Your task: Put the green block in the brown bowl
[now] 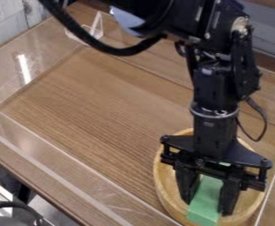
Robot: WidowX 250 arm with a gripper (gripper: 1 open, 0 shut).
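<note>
The green block [206,213] is a bright green bar at the bottom right of the camera view, pinched between the black fingers of my gripper [211,201]. The gripper points steeply down and is shut on the block. Directly under it lies the brown bowl [166,184], a round tan wooden bowl whose rim shows to the left of and behind the fingers. The block hangs within the bowl's outline; whether it touches the bowl's bottom I cannot tell. The bowl's right side is partly hidden by the gripper and its near edge is cut off by the frame.
The wooden tabletop [92,97] is ringed by low clear plastic walls [34,141]. The black arm [222,62] rises from the gripper to the top of the view, with cables looping from it.
</note>
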